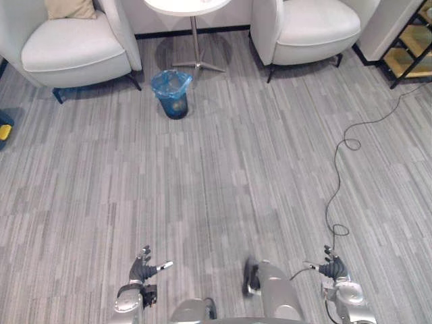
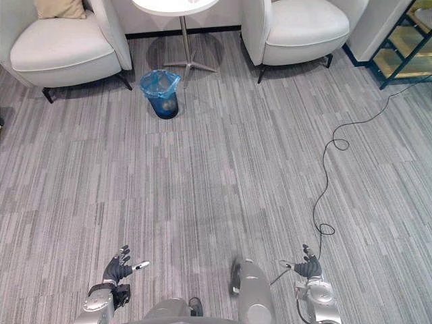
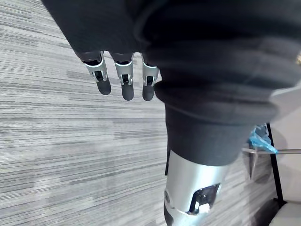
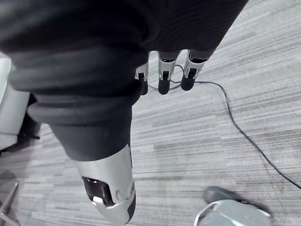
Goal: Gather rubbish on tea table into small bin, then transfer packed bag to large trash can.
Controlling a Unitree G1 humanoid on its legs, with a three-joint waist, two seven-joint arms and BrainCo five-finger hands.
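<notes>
A small dark bin (image 1: 173, 94) lined with a blue bag stands on the carpet far ahead, beside the foot of a round white tea table (image 1: 185, 6). The bin's blue bag (image 3: 261, 140) also peeks into the left wrist view. My left hand (image 1: 144, 267) hangs low at the near left, fingers (image 3: 123, 82) straight and holding nothing. At the near right my right hand (image 1: 331, 268) hangs the same way, its fingers (image 4: 163, 77) relaxed and empty over the floor.
Two white armchairs flank the table: one at the far left (image 1: 71, 47) with a beige cushion (image 1: 69, 8), one at the far right (image 1: 314, 27). A wooden shelf (image 1: 412, 44) stands in the far right corner. Grey striped carpet (image 1: 223, 182) stretches between me and the bin.
</notes>
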